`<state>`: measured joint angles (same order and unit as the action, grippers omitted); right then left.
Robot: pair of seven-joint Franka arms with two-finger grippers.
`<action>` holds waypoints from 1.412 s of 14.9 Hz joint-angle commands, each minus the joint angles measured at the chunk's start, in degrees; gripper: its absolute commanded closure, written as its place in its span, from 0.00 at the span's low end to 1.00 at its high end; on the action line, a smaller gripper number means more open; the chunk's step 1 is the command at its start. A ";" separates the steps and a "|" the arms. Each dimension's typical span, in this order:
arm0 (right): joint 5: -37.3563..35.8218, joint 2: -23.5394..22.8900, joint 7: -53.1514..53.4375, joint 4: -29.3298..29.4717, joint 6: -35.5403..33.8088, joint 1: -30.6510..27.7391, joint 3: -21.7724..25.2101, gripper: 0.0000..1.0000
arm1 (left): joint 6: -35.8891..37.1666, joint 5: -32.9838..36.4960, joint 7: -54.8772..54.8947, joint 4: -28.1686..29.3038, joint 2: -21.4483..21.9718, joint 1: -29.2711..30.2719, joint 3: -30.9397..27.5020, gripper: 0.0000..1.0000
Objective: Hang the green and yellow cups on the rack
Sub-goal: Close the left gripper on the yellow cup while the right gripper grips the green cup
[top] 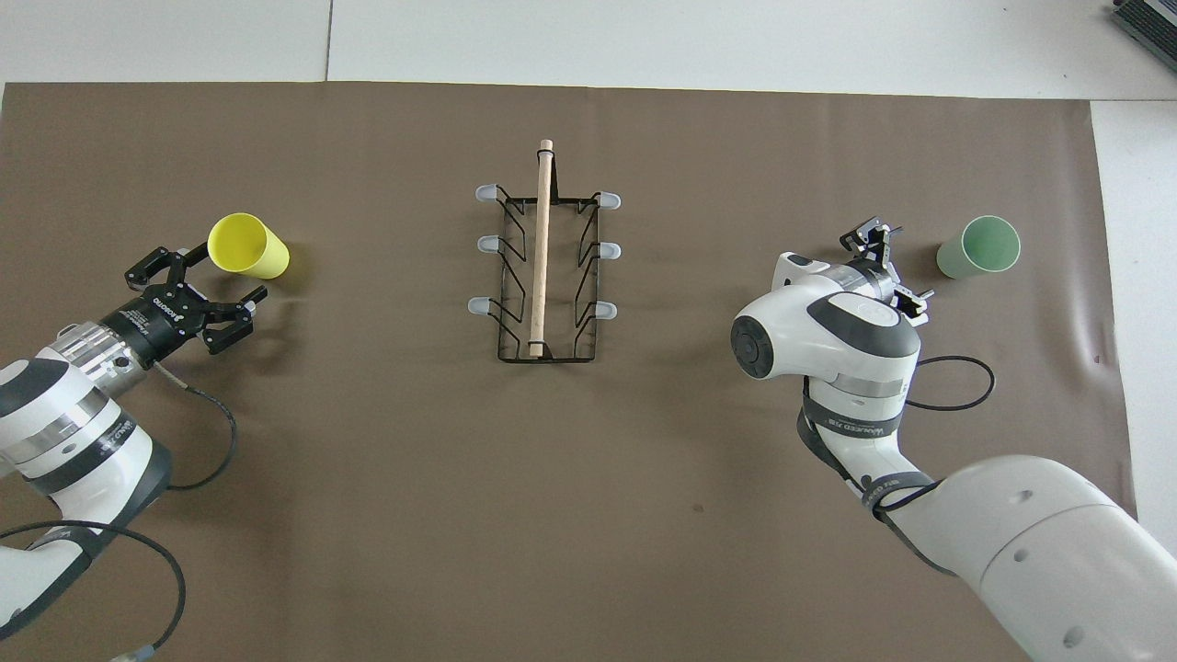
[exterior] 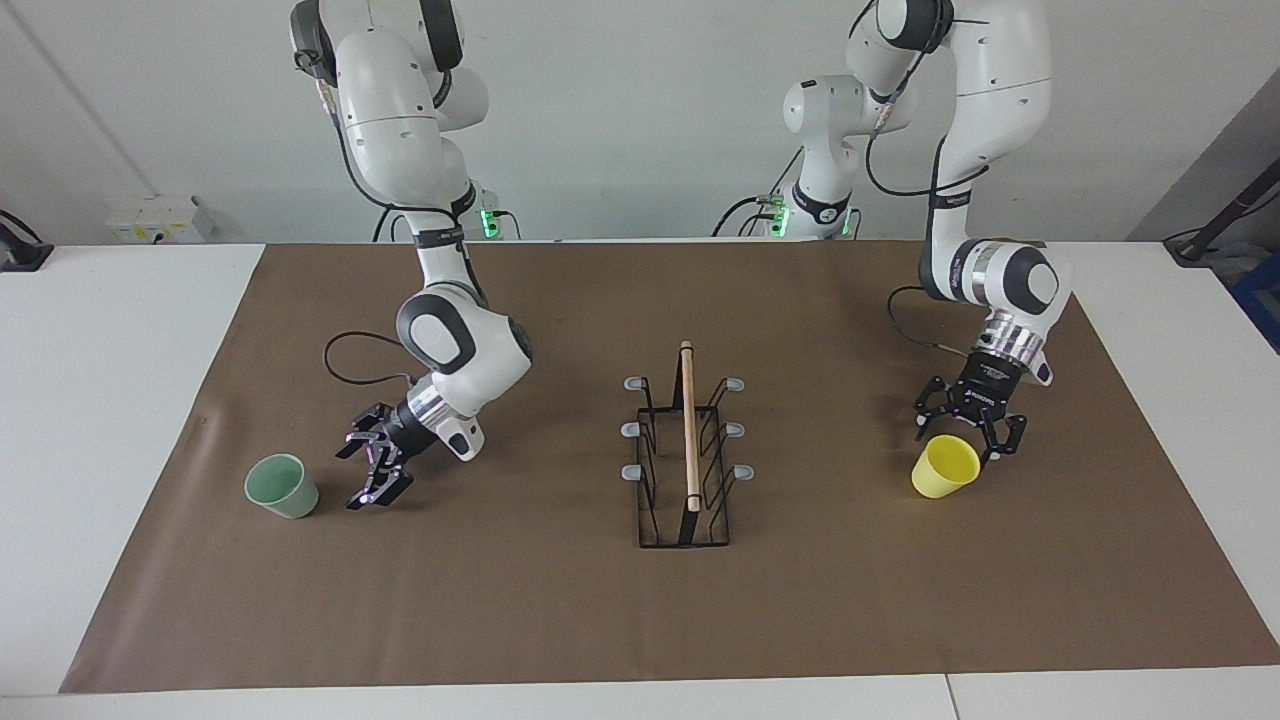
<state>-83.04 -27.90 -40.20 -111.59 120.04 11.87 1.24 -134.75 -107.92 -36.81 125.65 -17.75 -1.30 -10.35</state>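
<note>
The left gripper hangs low with fingers spread wide, empty, its tips just beside the yellow cup, whose mouth faces up; the right gripper, also wide and empty, slants down toward the green cup beside it, a small gap left; each arm has its own cup; the rack stands between them, rod running away from the robots.

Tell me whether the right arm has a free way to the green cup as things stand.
Probably yes. The right end effector is open and sits low beside the green cup, which stands upright on the brown mat with bare mat between them. The rack stands well away, mid-table.
</note>
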 commanded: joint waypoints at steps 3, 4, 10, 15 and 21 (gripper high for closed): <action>-6.08 0.65 5.47 -1.87 3.44 -3.08 -0.36 0.00 | -0.61 -2.47 2.70 0.03 -1.41 -1.08 -0.63 0.00; -7.56 0.65 6.00 -1.96 3.88 -3.78 -0.36 0.00 | -0.25 -2.91 3.41 -0.49 -1.94 -0.47 -0.63 0.00; -12.85 0.48 10.22 -2.84 7.04 -6.33 -0.36 0.00 | 4.49 -3.87 6.56 -1.11 -2.38 0.59 -0.63 0.00; -17.41 0.39 13.47 -3.63 9.07 -8.44 -0.36 0.00 | 7.12 -4.93 9.38 -1.20 -3.78 1.38 -0.63 0.00; -22.25 0.39 16.82 -4.43 10.56 -11.08 -0.36 0.00 | 7.58 -5.90 10.44 -2.60 -4.58 1.74 -0.63 0.00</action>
<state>-101.92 -27.90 -25.54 -115.10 129.41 2.62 1.32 -128.30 -112.44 -27.68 124.36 -21.29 -0.23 -11.05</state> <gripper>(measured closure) 0.000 0.000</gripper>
